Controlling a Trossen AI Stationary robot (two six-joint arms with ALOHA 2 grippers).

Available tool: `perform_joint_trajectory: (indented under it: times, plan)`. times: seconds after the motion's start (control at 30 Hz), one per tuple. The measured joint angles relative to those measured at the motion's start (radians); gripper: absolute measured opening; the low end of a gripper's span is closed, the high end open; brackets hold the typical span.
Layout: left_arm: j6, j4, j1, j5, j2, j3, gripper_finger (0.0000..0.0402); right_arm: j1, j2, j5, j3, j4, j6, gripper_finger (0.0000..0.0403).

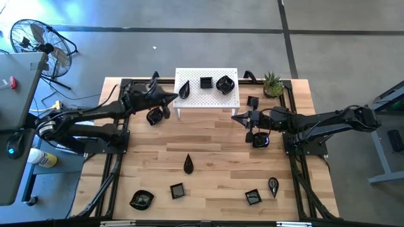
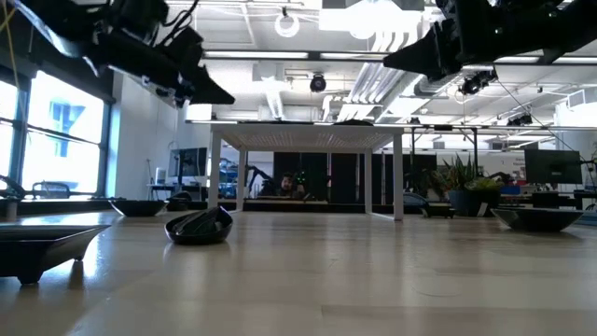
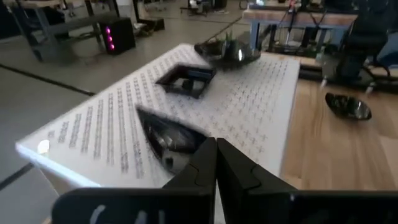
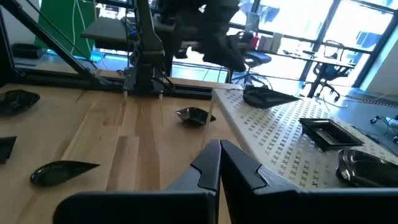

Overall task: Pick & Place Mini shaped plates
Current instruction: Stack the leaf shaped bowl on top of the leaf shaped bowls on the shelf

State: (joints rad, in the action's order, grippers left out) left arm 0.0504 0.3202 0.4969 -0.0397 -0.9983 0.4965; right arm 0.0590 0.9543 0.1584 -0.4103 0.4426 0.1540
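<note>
1. Fingers of the left gripper (image 1: pixel 173 96), high view: clenched, empty, beside the white stand (image 1: pixel 206 101) carrying three mini shaped plates (image 1: pixel 206 82); others lie on the surface (image 1: pixel 214 157).
2. Right wrist view: right gripper (image 4: pixel 219 149) clenched, empty.
3. Risk: a low sweep could knock the teardrop plate (image 3: pixel 165 138) off the stand.

Overhead, tabletop-level and two close wrist views, all sharing the white stand (image 1: pixel 206 88).
</note>
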Motion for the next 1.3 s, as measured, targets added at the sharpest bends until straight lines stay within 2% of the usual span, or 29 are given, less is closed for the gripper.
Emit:
perform_joint_trajectory:
  times: [0.23, 0.33, 0.47, 0.63, 0.73, 0.9, 1.07, 1.3]
  plan:
    - [-0.038, 0.142, 0.0, -0.003, 0.01, -0.114, 0.0, -0.007, 0.0, 0.035, -0.001, -0.006, -0.1, 0.0002]
    - [-0.051, 0.178, 0.0, -0.008, 0.008, -0.12, 0.0, -0.029, -0.001, 0.068, -0.036, -0.096, -0.158, 0.0002]
    - [-0.084, 0.171, 0.0, -0.042, 0.006, -0.121, 0.0001, -0.079, -0.001, 0.204, -0.149, -0.435, -0.299, 0.0001]
    - [-0.083, 0.133, 0.0, -0.052, 0.006, -0.121, 0.0001, -0.149, 0.008, 0.282, -0.3, -0.896, -0.649, 0.0015]
    - [-0.082, 0.13, 0.0, -0.051, 0.006, -0.121, 0.0001, -0.192, 0.03, 0.277, -0.343, -1.094, -0.83, 0.0041]
    - [-0.083, 0.119, 0.0, -0.05, 0.006, -0.121, 0.0001, -0.224, 0.077, 0.211, -0.357, -1.295, -1.195, 0.0095]
    - [-0.083, 0.119, 0.0, -0.048, 0.006, -0.121, 0.0001, -0.224, 0.112, 0.089, -0.325, -1.389, -1.495, 0.0135]
    - [-0.082, 0.119, 0.0, -0.048, 0.006, -0.121, 0.0001, -0.235, 0.127, 0.022, -0.239, -1.396, -1.743, 0.016]
